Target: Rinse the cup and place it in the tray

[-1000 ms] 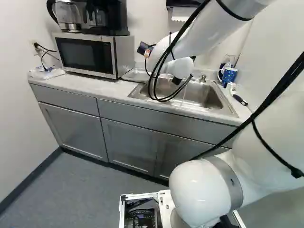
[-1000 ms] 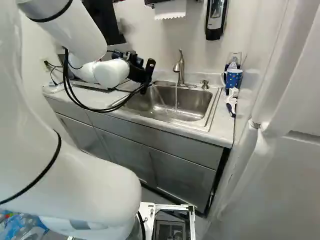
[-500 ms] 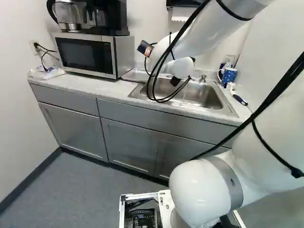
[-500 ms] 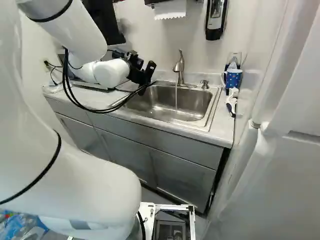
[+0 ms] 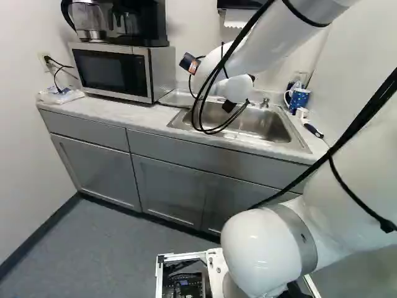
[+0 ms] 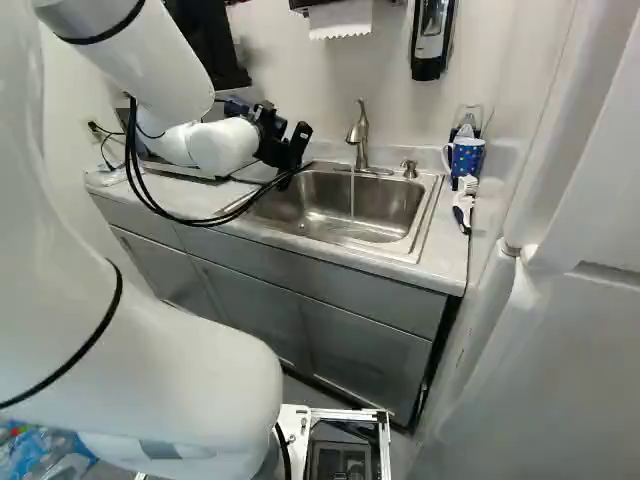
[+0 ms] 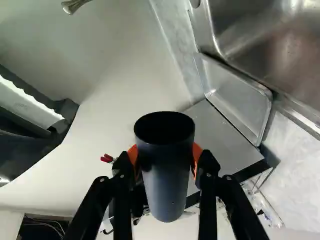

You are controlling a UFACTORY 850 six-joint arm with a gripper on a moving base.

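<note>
My gripper [image 5: 191, 69] is up near the wall, left of the sink [image 5: 273, 129], in the left base view. A dark navy cup [image 5: 188, 61] is in it. In the wrist view my gripper [image 7: 165, 157] is shut on this cup [image 7: 167, 175], orange pads on two opposite sides, its round opening facing the camera; its inside looks dark. Beside the sink, a shallow metal tray [image 7: 237, 100] lies ahead of the gripper and to one side. Water runs from the faucet [image 6: 360, 133] into the sink.
The microwave [image 5: 115, 69] stands left of the tray with a coffee maker [image 5: 139, 22] on top. A blue patterned mug [image 6: 467, 157] and a brush [image 6: 463, 207] are right of the sink. Paper towel [image 6: 340, 20] and a dispenser [image 6: 432, 40] hang on the wall.
The gripper has turned slightly with the cup in its hold, and its black parts have dipped a little. The splashing in the sink has died down. The base has stayed put.
</note>
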